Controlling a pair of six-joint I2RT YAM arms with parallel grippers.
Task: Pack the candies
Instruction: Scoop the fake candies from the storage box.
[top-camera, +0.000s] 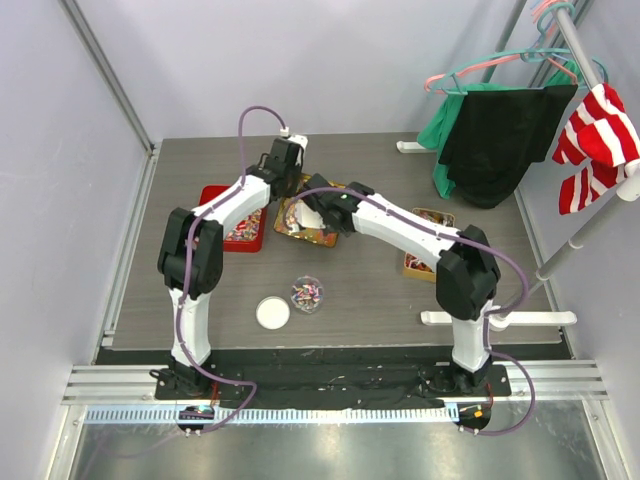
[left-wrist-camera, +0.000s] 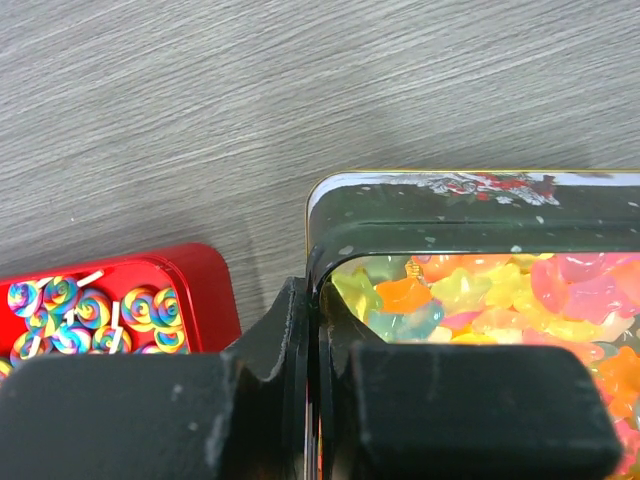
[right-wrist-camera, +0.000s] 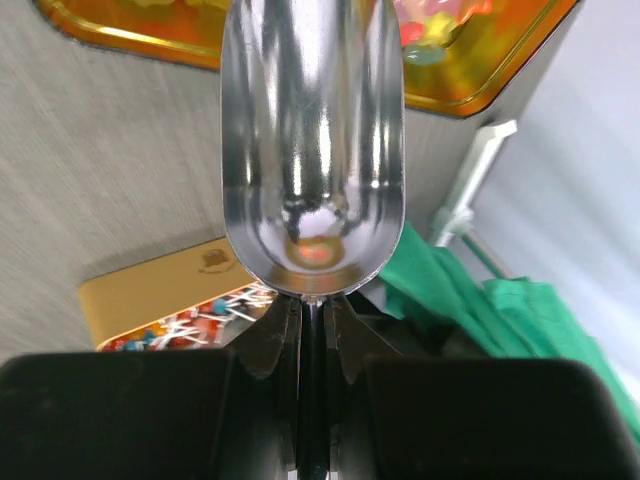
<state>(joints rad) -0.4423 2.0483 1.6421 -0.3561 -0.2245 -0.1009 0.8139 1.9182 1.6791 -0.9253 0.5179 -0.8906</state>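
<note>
Glossy gummy candies (left-wrist-camera: 500, 290) in orange, yellow, pink and green fill a gold tin (left-wrist-camera: 470, 215) at the table's middle (top-camera: 300, 222). My left gripper (left-wrist-camera: 318, 300) is shut on that tin's far-left wall, one finger inside and one outside. My right gripper (right-wrist-camera: 315, 310) is shut on the thin handle of a metal scoop (right-wrist-camera: 312, 150). The scoop's bowl holds no candy and points at the gummy tin (right-wrist-camera: 480, 80). In the top view both grippers, left (top-camera: 292, 195) and right (top-camera: 325, 215), meet over this tin. A small clear cup (top-camera: 307, 293) of mixed candies stands nearer the bases.
A red tin (left-wrist-camera: 200, 270) of swirl lollipops (left-wrist-camera: 90, 315) sits just left of the gummy tin. Another gold tin (top-camera: 425, 250) of candies lies at the right. A white lid (top-camera: 272, 313) rests beside the cup. A clothes rack with garments (top-camera: 500, 130) stands at the back right.
</note>
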